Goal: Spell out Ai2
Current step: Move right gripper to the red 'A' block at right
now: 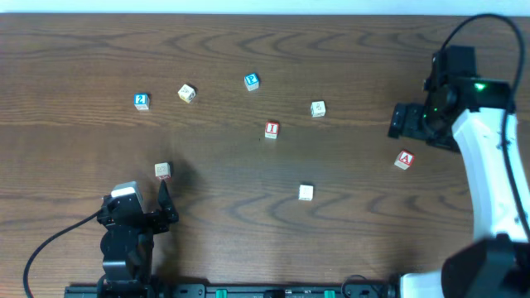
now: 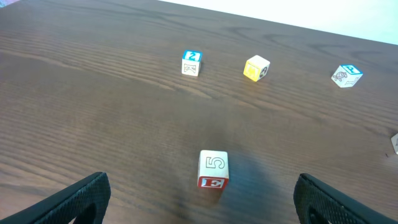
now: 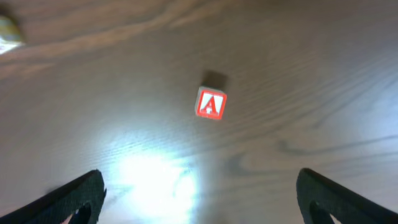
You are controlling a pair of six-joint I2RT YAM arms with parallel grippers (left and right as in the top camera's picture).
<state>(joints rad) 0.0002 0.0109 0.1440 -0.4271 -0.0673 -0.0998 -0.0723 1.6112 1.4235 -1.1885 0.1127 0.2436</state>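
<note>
The left gripper [image 2: 202, 208] hangs low over the wooden table [image 1: 66, 50] with its jaws spread wide and nothing between them. Just ahead of it, about centred between the fingers but touching neither, stands a cube marked 5 on top and a red E on its near face [image 2: 213, 169]. Farther ahead and slightly left of centre stands the blue 2 cube [image 2: 192, 63]. A yellow cube [image 2: 256, 68] stands near it on the right, and the blue P cube [image 2: 346, 75] stands farther right again.

The right gripper [image 3: 202, 199] is also wide open and empty, looking down at the table. The red A cube [image 3: 211, 104] lies ahead of it, roughly midway between the two fingers and clear of both, its letter facing up.

From overhead, the red I cube [image 1: 272, 129] stands well off to the left of the right gripper, far from both arms. Two pale cubes [image 1: 318, 108] [image 1: 305, 192] stand near it, one beyond and one nearer the robot.
</note>
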